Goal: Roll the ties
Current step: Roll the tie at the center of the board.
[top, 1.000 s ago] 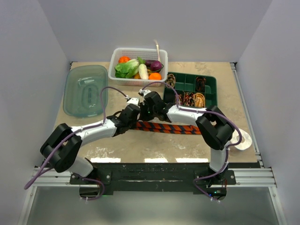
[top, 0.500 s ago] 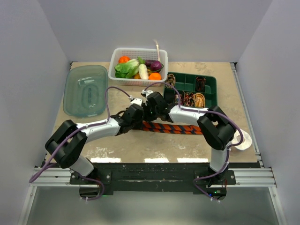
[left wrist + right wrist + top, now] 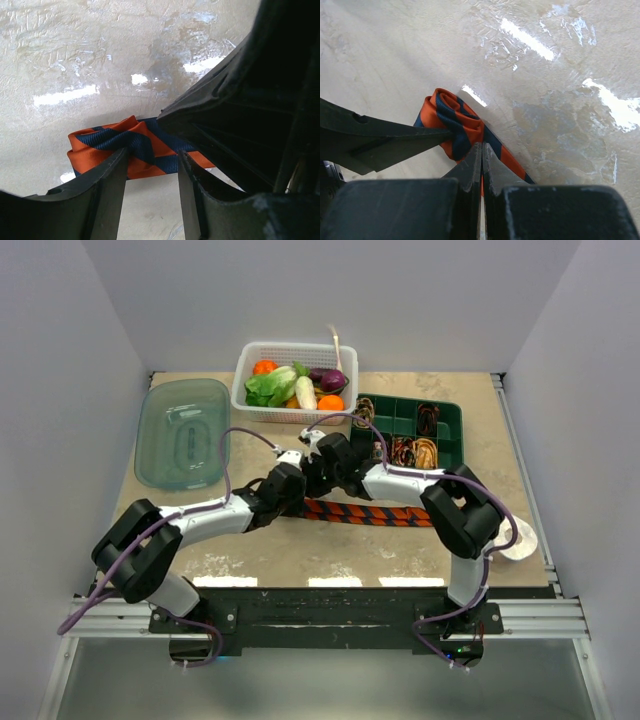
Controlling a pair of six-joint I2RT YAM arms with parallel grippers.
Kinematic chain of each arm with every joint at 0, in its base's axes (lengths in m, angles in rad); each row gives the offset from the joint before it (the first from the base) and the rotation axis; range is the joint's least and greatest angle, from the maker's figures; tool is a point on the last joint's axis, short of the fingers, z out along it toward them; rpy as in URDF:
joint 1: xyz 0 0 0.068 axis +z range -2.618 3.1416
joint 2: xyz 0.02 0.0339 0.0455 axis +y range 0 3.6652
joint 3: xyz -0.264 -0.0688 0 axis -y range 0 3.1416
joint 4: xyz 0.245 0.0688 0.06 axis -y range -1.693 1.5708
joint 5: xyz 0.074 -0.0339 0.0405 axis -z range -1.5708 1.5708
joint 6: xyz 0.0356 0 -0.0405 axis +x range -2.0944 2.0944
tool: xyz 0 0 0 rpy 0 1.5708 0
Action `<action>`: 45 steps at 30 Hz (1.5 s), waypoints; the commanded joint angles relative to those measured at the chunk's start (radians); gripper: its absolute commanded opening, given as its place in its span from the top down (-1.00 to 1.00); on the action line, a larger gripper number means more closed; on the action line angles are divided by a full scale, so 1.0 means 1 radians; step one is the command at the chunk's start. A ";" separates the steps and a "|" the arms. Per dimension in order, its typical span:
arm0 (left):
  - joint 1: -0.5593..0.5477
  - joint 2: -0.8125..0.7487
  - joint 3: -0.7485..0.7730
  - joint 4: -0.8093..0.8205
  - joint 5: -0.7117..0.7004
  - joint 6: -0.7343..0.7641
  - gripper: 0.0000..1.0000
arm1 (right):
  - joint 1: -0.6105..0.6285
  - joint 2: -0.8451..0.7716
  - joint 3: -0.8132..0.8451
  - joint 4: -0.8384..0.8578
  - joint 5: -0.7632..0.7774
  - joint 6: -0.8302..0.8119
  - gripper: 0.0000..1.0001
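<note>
An orange-red and dark striped tie (image 3: 370,513) lies flat across the table's middle, its left end curled into a small roll (image 3: 115,142). My left gripper (image 3: 152,155) is open, its fingers either side of the roll's near edge without clamping it. My right gripper (image 3: 481,146) is shut, its tips pressed against the tie (image 3: 451,117) just beside the roll. In the top view both grippers, the left (image 3: 296,496) and the right (image 3: 314,486), meet over the tie's left end. Brown patterned coils (image 3: 425,452) lie in a green tray.
The green compartment tray (image 3: 395,418) stands at the back right. A white basket (image 3: 245,365) of vegetables sits at the back middle. A teal plastic container (image 3: 183,430) is at the back left. A white tape roll (image 3: 520,538) lies by the right edge.
My left gripper has gone from nearly shut to open at the rolled end. The tie's left end has shifted slightly to the right. My right gripper stays shut.
</note>
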 commanded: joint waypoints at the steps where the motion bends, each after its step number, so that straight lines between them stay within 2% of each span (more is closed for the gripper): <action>1: -0.007 -0.005 -0.008 0.045 0.042 -0.012 0.03 | 0.019 0.019 0.026 0.109 -0.134 -0.028 1.00; 8: -0.007 -0.005 -0.010 0.042 0.042 -0.015 0.05 | 0.026 0.072 0.045 0.121 -0.212 -0.036 1.00; 17: -0.007 -0.013 -0.013 0.048 0.045 -0.020 0.04 | 0.036 0.125 0.060 0.109 -0.183 -0.036 1.00; 22: -0.007 -0.040 -0.005 0.049 0.050 -0.017 -0.06 | 0.034 0.153 0.075 0.083 -0.139 -0.036 1.00; 28: 0.002 -0.145 -0.018 0.055 0.056 -0.024 -0.24 | 0.034 0.145 0.097 0.045 -0.102 -0.034 1.00; 33: 0.056 -0.263 -0.059 0.059 0.105 -0.037 -0.35 | 0.034 0.131 0.126 0.022 -0.091 -0.028 1.00; 41: 0.215 -0.381 -0.134 0.039 0.180 -0.043 -0.34 | 0.034 0.052 0.128 -0.011 -0.072 -0.042 1.00; 45: 0.257 -0.387 -0.153 0.016 0.191 -0.047 -0.35 | 0.034 0.021 0.126 -0.029 -0.051 -0.050 1.00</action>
